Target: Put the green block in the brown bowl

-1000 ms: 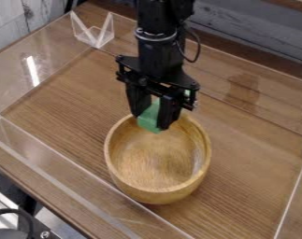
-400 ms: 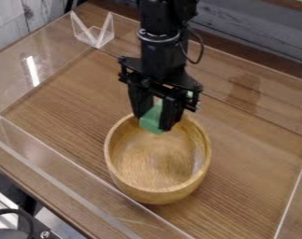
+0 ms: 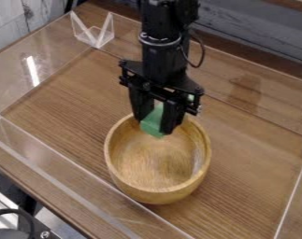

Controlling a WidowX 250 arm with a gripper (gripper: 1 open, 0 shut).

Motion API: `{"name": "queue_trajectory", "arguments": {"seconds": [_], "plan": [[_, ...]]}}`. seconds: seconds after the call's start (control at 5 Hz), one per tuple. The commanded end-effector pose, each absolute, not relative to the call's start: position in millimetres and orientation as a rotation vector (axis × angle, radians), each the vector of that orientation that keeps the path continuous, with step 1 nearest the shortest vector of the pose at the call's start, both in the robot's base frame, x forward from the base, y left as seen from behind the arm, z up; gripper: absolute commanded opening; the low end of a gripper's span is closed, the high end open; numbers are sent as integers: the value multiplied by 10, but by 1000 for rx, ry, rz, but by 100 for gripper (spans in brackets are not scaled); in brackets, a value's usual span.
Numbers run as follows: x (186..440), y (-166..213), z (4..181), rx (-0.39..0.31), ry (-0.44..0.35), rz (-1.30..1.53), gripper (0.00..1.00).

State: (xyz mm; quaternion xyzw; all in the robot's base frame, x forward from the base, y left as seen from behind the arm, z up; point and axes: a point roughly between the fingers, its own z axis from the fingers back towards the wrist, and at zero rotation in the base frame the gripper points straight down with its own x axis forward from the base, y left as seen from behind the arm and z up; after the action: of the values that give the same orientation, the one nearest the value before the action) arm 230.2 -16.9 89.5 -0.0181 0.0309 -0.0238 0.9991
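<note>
The brown bowl is a large round wooden bowl near the table's front, with an empty interior. My black gripper hangs straight down over the bowl's far rim, shut on the green block. The block shows as a bright green piece between the black fingers, held just above the rim and partly hidden by them.
The wooden table is enclosed by clear acrylic walls on the left and front. A clear plastic stand sits at the back left. Bare wood lies right and left of the bowl.
The gripper with the block has shifted very slightly to the right; otherwise nothing has visibly changed.
</note>
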Motion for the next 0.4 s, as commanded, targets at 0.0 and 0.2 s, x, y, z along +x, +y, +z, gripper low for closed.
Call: {"name": "queue_trajectory", "arguments": {"seconds": [0.0,0.2], "plan": [[2349,-202,1045,-37,-2,-59,0],[2309,-202,1048,-37,-2,-58,0]]}}
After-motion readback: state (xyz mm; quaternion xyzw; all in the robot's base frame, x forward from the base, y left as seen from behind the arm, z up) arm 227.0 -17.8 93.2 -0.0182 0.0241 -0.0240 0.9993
